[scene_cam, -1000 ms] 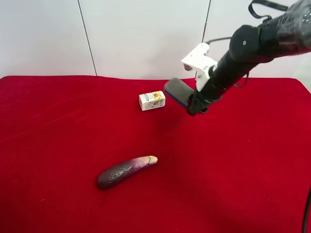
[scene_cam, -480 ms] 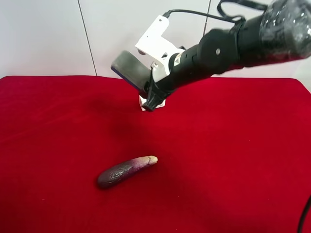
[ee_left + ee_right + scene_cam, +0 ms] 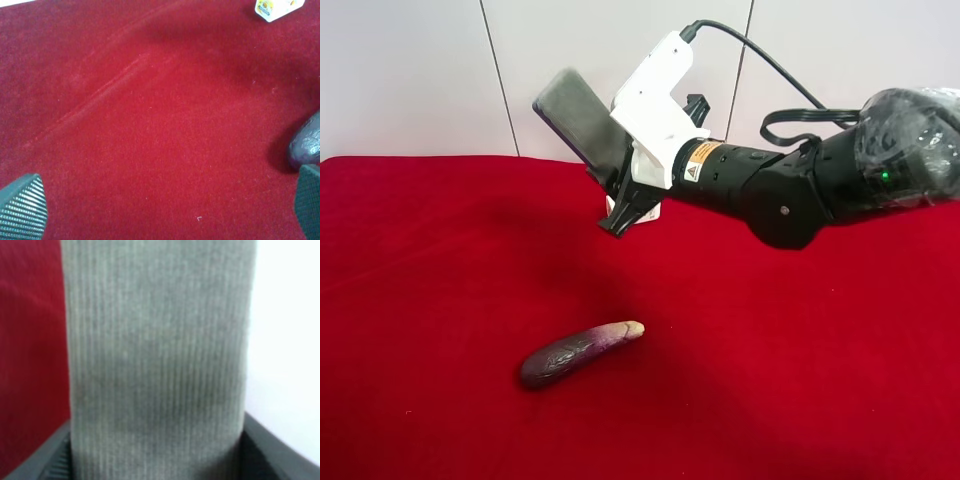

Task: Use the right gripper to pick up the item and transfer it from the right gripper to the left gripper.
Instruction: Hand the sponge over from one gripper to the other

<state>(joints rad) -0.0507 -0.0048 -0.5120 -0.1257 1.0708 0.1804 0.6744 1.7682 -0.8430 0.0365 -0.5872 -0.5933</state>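
Lifted higher, the right gripper [image 3: 616, 186] pinches the flat, ribbed grey felt item [image 3: 574, 117]; the left gripper [image 3: 165, 205] is spread.

Bright, even light fills the exterior high view, which is sharp throughout. The red cloth [image 3: 440, 320] carries only soft shadows: a faint dark patch beneath the raised grey pad [image 3: 575, 115] and a thin one under the eggplant [image 3: 578, 352]. Glare speckles the glossy wrap of the right arm [image 3: 910, 140]. The right wrist view is blurred, the pad out of focus and the wall [image 3: 285, 325] washed out white. The left wrist view is dimmer and slightly soft.
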